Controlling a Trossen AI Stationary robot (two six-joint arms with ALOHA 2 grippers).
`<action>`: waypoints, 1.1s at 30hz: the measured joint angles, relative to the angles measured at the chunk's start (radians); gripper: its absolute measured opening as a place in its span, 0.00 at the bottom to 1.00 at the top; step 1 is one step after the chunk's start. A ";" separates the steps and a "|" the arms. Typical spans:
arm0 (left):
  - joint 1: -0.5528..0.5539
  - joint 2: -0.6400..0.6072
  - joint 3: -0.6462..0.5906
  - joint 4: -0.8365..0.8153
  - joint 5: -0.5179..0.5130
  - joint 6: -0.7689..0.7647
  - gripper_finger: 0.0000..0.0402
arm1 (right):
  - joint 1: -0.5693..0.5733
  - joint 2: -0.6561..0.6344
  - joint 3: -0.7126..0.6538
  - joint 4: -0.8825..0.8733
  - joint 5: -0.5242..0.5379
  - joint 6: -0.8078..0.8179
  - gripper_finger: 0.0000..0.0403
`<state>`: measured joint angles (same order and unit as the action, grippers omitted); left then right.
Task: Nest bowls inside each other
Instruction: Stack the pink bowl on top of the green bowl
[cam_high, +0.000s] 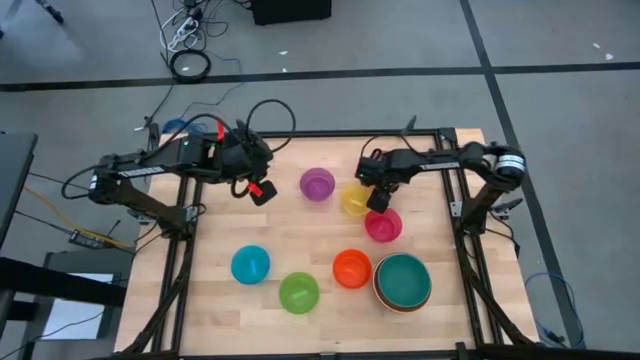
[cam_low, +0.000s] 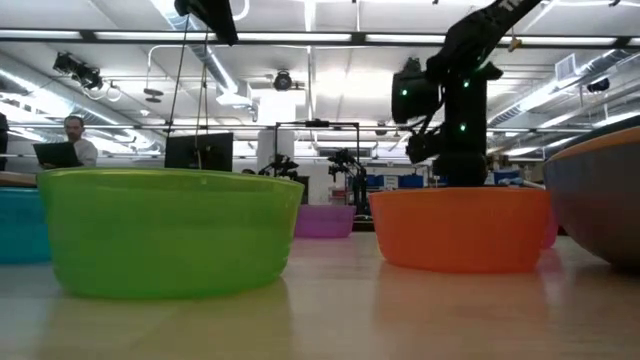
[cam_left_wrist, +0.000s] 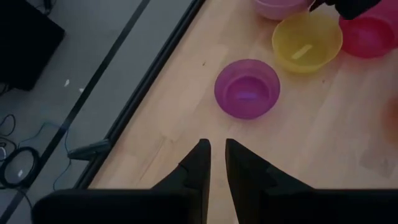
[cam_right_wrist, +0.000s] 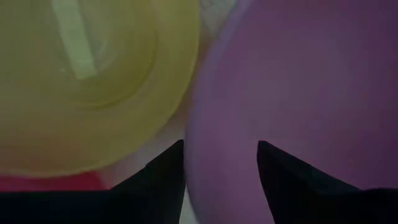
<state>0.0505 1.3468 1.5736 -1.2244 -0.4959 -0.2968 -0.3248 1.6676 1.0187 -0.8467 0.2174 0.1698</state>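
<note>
My right gripper (cam_right_wrist: 221, 171) stands open and points down at the table's far right, low over a pale pink bowl (cam_right_wrist: 298, 81). One finger (cam_right_wrist: 163, 177) is in the gap between that bowl and the yellow bowl (cam_high: 352, 199). The other finger (cam_right_wrist: 292, 180) is over the pink bowl's inside. A magenta bowl (cam_high: 383, 225) sits just nearer. The purple bowl (cam_high: 317, 184) rests alone on its base. My left gripper (cam_left_wrist: 215, 163) hangs high at the far left with only a narrow gap between its fingers and nothing in it. My right gripper comes from above with one finger on either side of the pink bowl's wall (cam_right_wrist: 193, 137), on the side next to the yellow bowl. I cannot tell whether either finger touches the wall. The bowl sits on the table.
Nearer the front stand a blue bowl (cam_high: 250, 265), a green bowl (cam_high: 298, 292), an orange bowl (cam_high: 351, 268) and a teal bowl (cam_high: 403, 280) nested in others. Bare wood lies between the purple and blue bowls. A person sits in the room beyond (cam_low: 72, 140).
</note>
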 joint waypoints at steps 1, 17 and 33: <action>0.000 0.000 -0.001 0.003 -0.004 0.000 0.14 | -0.001 0.014 0.000 0.009 0.001 -0.007 0.42; 0.000 0.000 -0.008 -0.033 -0.009 0.004 0.14 | 0.001 -0.197 0.139 -0.366 0.141 0.017 0.01; 0.000 0.000 -0.009 -0.040 -0.009 -0.004 0.14 | 0.596 -0.521 0.258 -0.343 -0.161 0.446 0.00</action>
<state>0.0505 1.3472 1.5650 -1.2640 -0.5049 -0.3007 0.2713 1.1467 1.2766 -1.1900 0.0566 0.6158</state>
